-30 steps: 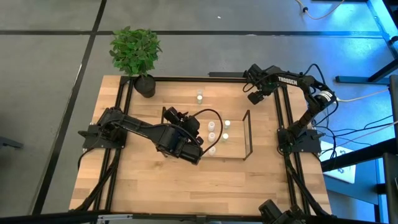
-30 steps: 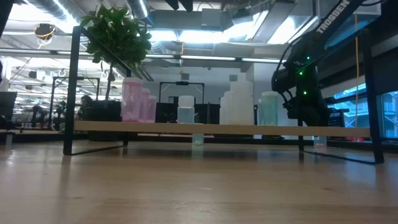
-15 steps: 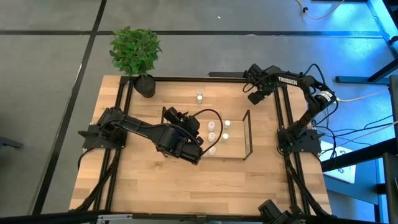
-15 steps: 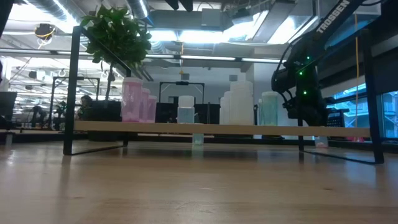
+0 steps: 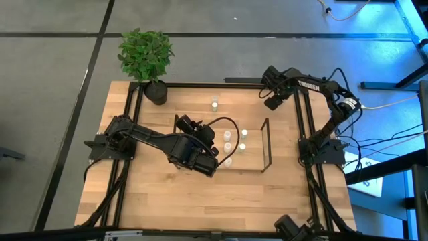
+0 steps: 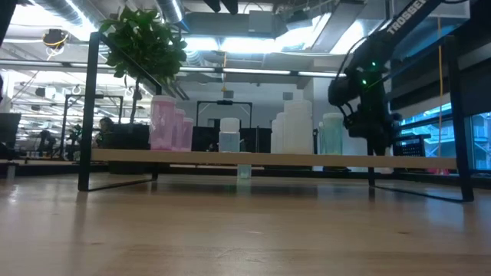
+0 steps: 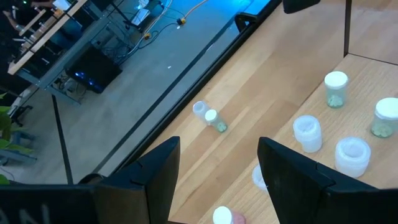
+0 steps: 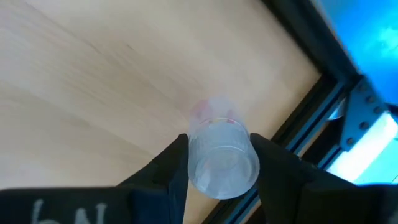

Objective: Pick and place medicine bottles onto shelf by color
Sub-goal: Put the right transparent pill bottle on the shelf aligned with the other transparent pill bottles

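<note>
The shelf (image 5: pixel 266 144) is a wooden board on black rod frames at the table's middle. Several bottles stand on it: pink (image 6: pixel 165 123), clear (image 6: pixel 230 134), whitish (image 6: pixel 295 123) and greenish (image 6: pixel 331 134). Two more bottles (image 5: pixel 215 102) stand on the table behind it, and they also show in the left wrist view (image 7: pixel 214 119). My left gripper (image 7: pixel 214 180) is open and empty over the shelf's left part (image 5: pixel 212 164). My right gripper (image 5: pixel 272 100) is at the far right corner, shut on a pale, faintly pink bottle (image 8: pixel 222 158). My right gripper pinches the pale bottle's round side (image 8: pixel 193 163) between its two fingers, one on each side. The bottle's round end faces the wrist camera. The wooden table top shows beyond it; whether the bottle's far end touches the table is hidden by the bottle itself.
A potted plant (image 5: pixel 147 57) stands at the far left corner. The table's black frame (image 5: pixel 304 114) runs close by my right gripper, and it also shows in the right wrist view (image 8: pixel 311 112). Bare wood lies along the near side (image 5: pixel 221 201).
My right gripper has closed on the bottle and risen a little. My left arm has kept still.
</note>
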You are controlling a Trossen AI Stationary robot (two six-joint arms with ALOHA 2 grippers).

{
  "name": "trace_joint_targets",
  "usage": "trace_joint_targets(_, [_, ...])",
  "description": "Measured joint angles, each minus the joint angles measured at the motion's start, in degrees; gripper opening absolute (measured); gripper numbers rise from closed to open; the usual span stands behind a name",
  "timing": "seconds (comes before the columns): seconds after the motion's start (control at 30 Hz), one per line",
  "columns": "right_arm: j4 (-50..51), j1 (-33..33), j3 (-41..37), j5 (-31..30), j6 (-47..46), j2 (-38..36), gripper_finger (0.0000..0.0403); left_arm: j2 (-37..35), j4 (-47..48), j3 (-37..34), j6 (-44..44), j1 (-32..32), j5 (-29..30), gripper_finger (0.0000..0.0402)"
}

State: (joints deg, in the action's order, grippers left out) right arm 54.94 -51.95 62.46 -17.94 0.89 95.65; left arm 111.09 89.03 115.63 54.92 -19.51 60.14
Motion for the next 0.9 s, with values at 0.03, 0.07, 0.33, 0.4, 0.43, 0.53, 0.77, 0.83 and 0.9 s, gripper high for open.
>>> trace_joint_targets(0.03, [0.9, 0.37, 1.18, -0.16, 0.04, -0.01, 0.015, 0.0, 0.02, 0.0, 0.0, 0.0, 0.0, 0.0209])
trace_joint_targets(0.07, [1.8, 0.78, 2.35, -0.42, 0.07, -0.02, 0.015, 0.0, 0.02, 0.0, 0.0, -0.02, 0.0, 0.0209])
trace_joint_targets(0.33, [9.88, 5.22, 12.45, -1.23, 0.91, -0.02, 0.0151, 0.0, 0.02, 0.0, -0.04, -0.02, -0.1, 0.0209])
trace_joint_targets(0.4, [12.37, 7.08, 15.04, -2.1, 0.94, -0.02, 0.0151, 0.0, 0.06, 0.0, -0.5, -0.01, -1.01, 0.0209])
trace_joint_targets(0.43, [13.56, 8.1, 16.32, -3.01, 0.95, -0.02, 0.0151, 0.0, 0.1, 0.0, -1.04, -0.01, -1.46, 0.0209])
trace_joint_targets(0.53, [16.63, 11.48, 20.39, -4.78, 0.96, -0.02, 0.0151, 0.0, 0.48, 0.0, -1.86, -0.07, -2.39, 0.0209])
trace_joint_targets(0.77, [21.29, 20.49, 29.55, -4.68, 1.37, -0.06, 0.0151, 0.0, 0.95, 0.0, -1.92, -0.15, -2.62, 0.0209])
trace_joint_targets(0.83, [22.24, 23.34, 31.61, -4.43, 1.97, -0.06, 0.0151, 0.0, 0.96, 0.0, -2.11, -0.47, -2.61, 0.0209])
trace_joint_targets(0.9, [23.42, 26.45, 33.46, -4.45, 2.17, -0.06, 0.0151, 0.0, 0.96, 0.0, -2.9, -1.05, -2.6, 0.0209])
